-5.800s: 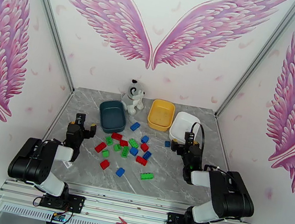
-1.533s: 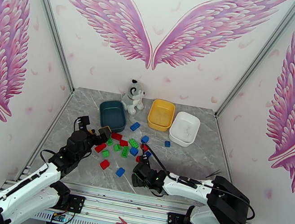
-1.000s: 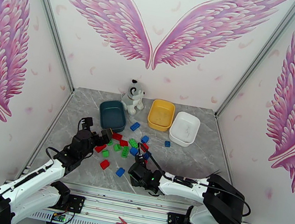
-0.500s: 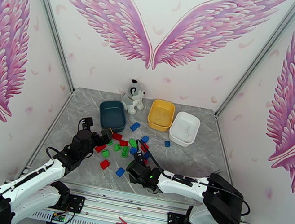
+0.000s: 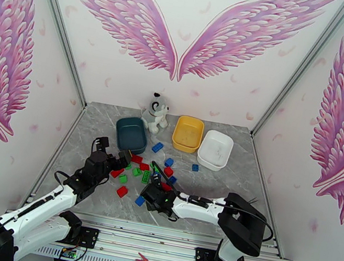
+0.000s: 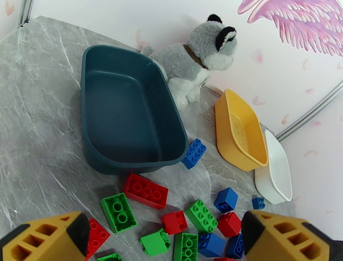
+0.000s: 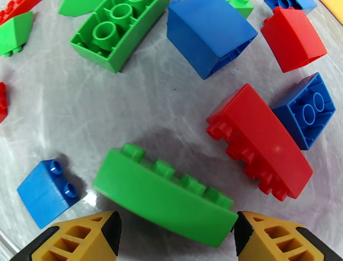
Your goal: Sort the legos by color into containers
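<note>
Left gripper [image 6: 165, 232] hangs wide open, holding nothing, above red, green and blue legos [image 6: 145, 191] scattered on the marble table [image 6: 34, 128] beside the teal tub [image 6: 128, 165]. The right gripper [image 7: 176, 225] brackets a long green brick [image 7: 165, 197], and whether it grips the brick cannot be told.

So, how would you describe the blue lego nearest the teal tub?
Find the dark teal tub at the back left, beside the plush dog. By its corner facing the yellow tub lies one blue lego, alone behind the mixed pile.
</note>
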Controlling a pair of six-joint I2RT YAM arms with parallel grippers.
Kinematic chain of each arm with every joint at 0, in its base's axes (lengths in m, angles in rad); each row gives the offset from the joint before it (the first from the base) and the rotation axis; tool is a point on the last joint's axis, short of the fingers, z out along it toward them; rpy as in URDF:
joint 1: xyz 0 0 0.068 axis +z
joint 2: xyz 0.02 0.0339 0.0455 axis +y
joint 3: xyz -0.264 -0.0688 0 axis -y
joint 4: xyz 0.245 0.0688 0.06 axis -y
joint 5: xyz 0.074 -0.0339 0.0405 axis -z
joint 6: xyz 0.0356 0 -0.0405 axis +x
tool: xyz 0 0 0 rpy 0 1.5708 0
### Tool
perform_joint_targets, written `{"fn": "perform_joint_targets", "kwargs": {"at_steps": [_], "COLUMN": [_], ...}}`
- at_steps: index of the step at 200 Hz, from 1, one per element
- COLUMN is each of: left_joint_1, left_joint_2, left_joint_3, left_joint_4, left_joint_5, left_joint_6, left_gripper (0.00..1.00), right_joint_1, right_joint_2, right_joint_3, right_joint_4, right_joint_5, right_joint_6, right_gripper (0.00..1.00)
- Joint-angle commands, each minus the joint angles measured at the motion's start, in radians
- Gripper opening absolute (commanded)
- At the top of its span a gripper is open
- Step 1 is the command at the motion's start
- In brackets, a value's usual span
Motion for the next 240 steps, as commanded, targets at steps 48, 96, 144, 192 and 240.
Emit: {"fn": "perform_joint_targets", "kwargs": {"at_steps": [48, 96, 144, 192, 240], "left_joint_1": [0.001, 0.002, 0.002, -0.027, -0.132], "left_joint_2": [0.024, 0.025, 0.048, 0.157, 0.289], "left_joint_3": [0.022, 0.022, 0.043, 0.097, 0.174], "left_joint_4": [0.003, 0.004, 0.007, 0.071, 0.089], "left_joint_5": [0.015, 0.017, 0.080, 0.233, 0.268], "left_joint_6": [-0.002, 0.001, 0.020, 0.051, 0.108], "left_gripper": [0.99, 0.99, 0.99, 0.99, 0.99], "right_joint_1": [-0.133, -0.158, -0.158, -0.189, -0.410], "right_joint_2": [0.070, 0.038, -0.061, -0.171, -0.249], "right_joint_3": [0.048, 0.039, -0.007, -0.014, 0.007], "right_joint_4": [0.084, 0.099, 0.099, 0.066, 0.029], "right_joint_5": [-0.103, -0.154, -0.183, -0.174, -0.183], "right_joint_6": [-0.062, -0.065, -0.060, -0.073, -0.094], "right_gripper": [0.67, 0.46, 0.23, 0.15, 0.10]}}
